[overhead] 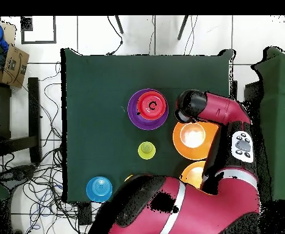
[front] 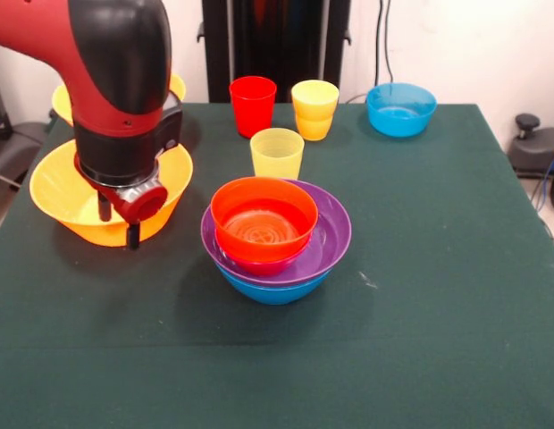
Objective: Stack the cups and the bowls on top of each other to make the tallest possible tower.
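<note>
My gripper point(front: 118, 223) hangs just in front of the large yellow-orange bowl point(front: 67, 201), fingers spread, nothing between them. Tower point(front: 275, 234) at my three o'clock in the front view: orange-red bowl point(front: 264, 217) nested over purple point(front: 329, 239) and blue point(front: 275, 289). Pale yellow cup point(front: 277, 154) just behind it; red cup point(front: 253, 105) and orange-yellow cups point(front: 314, 109) farther back.
</note>
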`<state>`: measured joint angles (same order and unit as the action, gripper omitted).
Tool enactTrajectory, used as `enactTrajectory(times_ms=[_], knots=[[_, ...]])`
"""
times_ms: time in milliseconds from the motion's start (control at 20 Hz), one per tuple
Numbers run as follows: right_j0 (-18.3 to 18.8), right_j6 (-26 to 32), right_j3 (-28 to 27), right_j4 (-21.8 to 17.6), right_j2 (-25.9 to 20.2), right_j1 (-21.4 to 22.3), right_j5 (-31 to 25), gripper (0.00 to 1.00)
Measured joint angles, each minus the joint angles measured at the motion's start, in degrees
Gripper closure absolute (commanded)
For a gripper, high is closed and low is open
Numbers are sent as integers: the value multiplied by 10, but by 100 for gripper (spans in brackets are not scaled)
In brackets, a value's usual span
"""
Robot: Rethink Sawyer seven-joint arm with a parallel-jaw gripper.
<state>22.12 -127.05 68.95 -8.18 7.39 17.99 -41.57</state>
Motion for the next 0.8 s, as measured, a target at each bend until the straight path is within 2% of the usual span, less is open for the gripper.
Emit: enactTrajectory(times_ms=[800], knots=[[-7, 0, 57, 0, 5, -2, 8, 0]])
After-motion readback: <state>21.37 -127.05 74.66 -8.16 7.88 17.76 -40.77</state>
